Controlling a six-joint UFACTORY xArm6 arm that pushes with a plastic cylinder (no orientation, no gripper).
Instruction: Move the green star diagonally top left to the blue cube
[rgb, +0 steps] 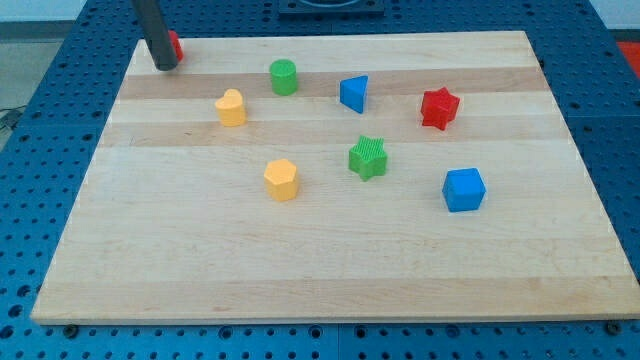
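Note:
The green star (368, 157) lies near the middle of the wooden board (330, 270). The blue cube (464, 190) sits to its right and a little lower, with a gap between them. My tip (165, 66) is at the board's top left corner, far from both. It stands right beside a red block (175, 44) that the rod mostly hides.
A green cylinder (284, 77) and a blue triangular block (354, 93) lie above the star. A red star (439, 108) is at the upper right. A yellow heart-like block (231, 108) and a yellow hexagonal block (282, 180) lie to the left.

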